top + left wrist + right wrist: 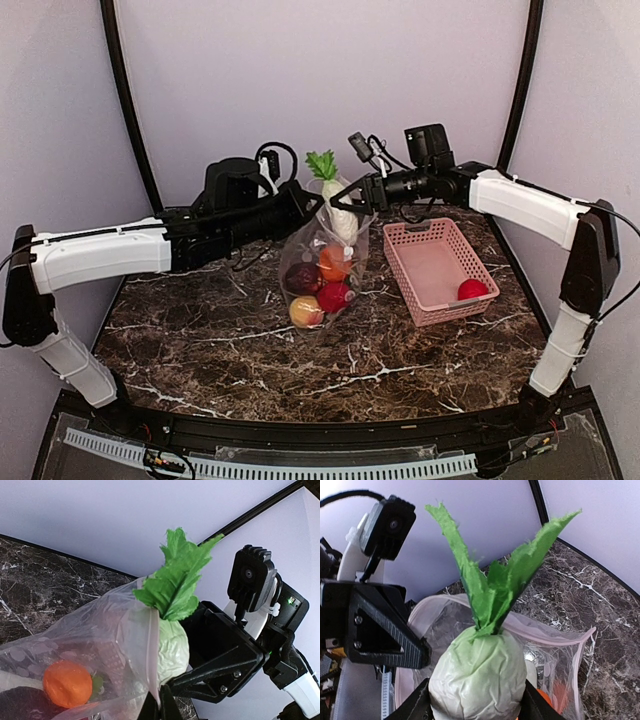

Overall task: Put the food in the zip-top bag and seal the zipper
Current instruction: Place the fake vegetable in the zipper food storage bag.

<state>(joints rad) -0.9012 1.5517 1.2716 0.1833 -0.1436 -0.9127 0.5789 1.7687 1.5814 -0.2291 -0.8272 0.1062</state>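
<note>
from above, the dark marble table (pixel 400 370) is spreading below pale lilac walls (pixel 320 80) crossed by black poles (pixel 125 100). the zip-top bag (pixel 318 270) is standing mid-table with round food (pixel 335 295) inside; the pink basket (pixel 432 268) beside it is holding one red ball (pixel 473 290). at the left wrist, the left gripper (pixel 157 705) is clamping tight on the zipper (pixel 152 645). at the right wrist, the right gripper (pixel 475 710) is grasping a white radish (pixel 477 675) at the bag's mouth.
</note>
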